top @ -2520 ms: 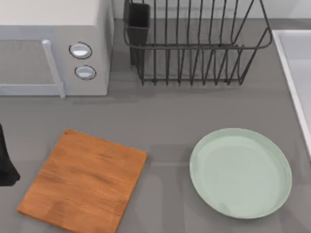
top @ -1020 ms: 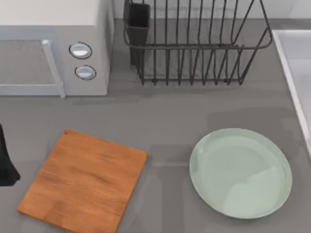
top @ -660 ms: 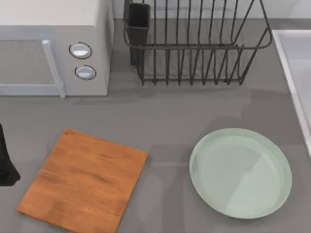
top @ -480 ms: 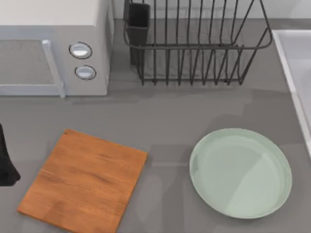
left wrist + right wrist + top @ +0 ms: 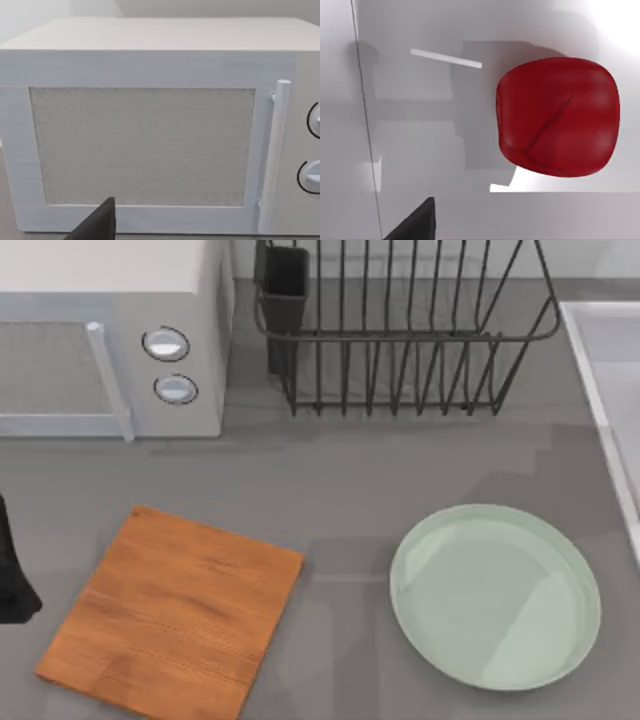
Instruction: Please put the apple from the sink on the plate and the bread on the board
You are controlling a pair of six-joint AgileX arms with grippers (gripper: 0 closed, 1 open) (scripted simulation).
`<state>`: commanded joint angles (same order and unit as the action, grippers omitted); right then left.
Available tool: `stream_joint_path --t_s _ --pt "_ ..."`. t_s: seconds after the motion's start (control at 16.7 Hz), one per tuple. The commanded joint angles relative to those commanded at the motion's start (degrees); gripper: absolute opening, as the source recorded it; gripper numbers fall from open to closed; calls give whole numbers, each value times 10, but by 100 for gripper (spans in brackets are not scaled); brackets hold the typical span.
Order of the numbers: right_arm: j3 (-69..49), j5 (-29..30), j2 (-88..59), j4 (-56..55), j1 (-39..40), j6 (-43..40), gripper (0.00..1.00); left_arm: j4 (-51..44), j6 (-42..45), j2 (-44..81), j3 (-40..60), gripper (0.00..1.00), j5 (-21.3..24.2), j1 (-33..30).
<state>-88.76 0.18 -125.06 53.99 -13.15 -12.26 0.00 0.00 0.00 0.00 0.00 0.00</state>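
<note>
The red apple (image 5: 557, 117) lies on the pale floor of the sink (image 5: 420, 130) in the right wrist view, with my right gripper (image 5: 415, 224) above the basin and apart from it. From above, the sink's rim (image 5: 598, 390) runs along the right edge. The mint-green plate (image 5: 495, 597) lies bare at the front right, and the wooden board (image 5: 172, 612) lies bare at the front left. The bread is out of view. My left arm (image 5: 8, 575) stays parked at the left edge, its gripper (image 5: 97, 225) facing the microwave.
A white microwave (image 5: 110, 335) stands at the back left. A black wire dish rack (image 5: 400, 330) with a dark cup stands at the back middle. Grey counter lies between the board and the plate.
A faint shadow has slid across the plate and the counter toward the sink. The board, the plate and the left arm have stayed put.
</note>
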Motion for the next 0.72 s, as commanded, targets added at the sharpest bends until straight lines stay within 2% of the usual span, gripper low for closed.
stream_joint_path --t_s 0.42,0.72 --pt "71 1 -112 -191 -2 2 100 0 0 0 0 100 0 0" --pt "80 1 -126 -209 -2 2 100 0 0 0 0 100 0 0"
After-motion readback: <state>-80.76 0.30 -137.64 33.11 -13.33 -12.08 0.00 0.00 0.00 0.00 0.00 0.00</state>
